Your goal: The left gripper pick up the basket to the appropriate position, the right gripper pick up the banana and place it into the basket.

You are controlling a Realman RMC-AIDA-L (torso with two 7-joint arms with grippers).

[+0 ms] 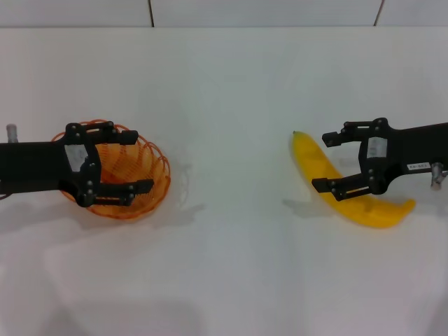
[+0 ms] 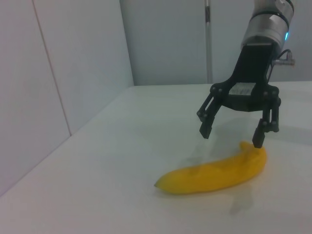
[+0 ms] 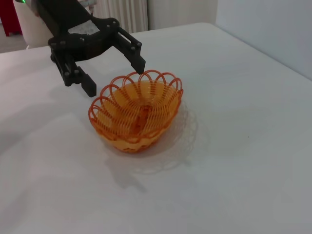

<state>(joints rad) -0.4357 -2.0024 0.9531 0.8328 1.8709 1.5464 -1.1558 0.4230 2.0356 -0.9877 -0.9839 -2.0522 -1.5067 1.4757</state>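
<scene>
The orange wire basket (image 1: 162, 171) sits upright on the white table at the left. My left gripper (image 1: 140, 162) is open and hovers over the basket, one finger toward its far rim and one toward its near rim. In the right wrist view the left gripper (image 3: 115, 77) hangs just above the rim of the empty basket (image 3: 136, 112). The yellow banana (image 1: 378, 210) lies flat at the right. My right gripper (image 1: 322, 162) is open and hovers above it. In the left wrist view the right gripper (image 2: 230, 137) is just above the banana (image 2: 214, 178).
The white table (image 1: 231, 266) runs between basket and banana. A tiled wall (image 1: 266, 12) bounds its far edge. In the left wrist view a pale wall panel (image 2: 58, 73) stands along one side of the table.
</scene>
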